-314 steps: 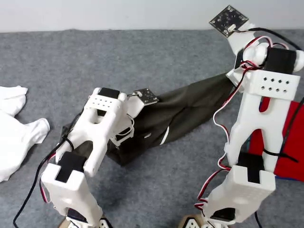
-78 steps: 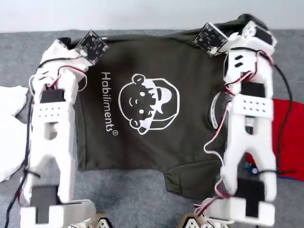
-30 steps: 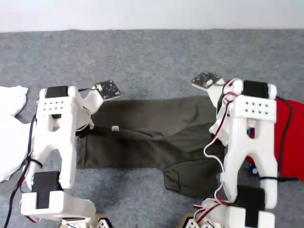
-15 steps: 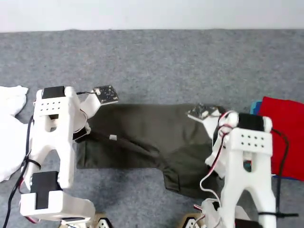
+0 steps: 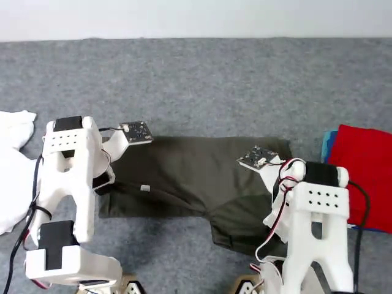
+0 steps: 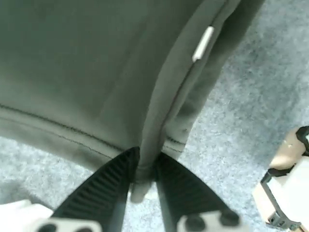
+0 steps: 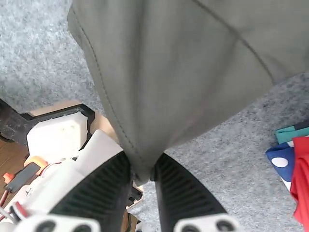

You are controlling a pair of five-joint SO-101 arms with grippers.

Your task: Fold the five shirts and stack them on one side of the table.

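A crumpled white shirt lies at the far left edge of the grey table, unfolded. Just beside it stands the left arm; in its wrist view the left gripper has its 2 fingers pinched narrow on a doubled edge of the dark olive shirt, with cloth squeezed between them. A small white label shows on the fold nearby. The olive shirt lies across the middle of the table as a long band folded over on itself, with 1 flap hanging out toward the near edge on its right side. At that right end the right gripper is clamped on a hemmed edge of the shirt, below the right arm. At the far right a red shirt lies flat on top of blue cloth, apart from the olive shirt.
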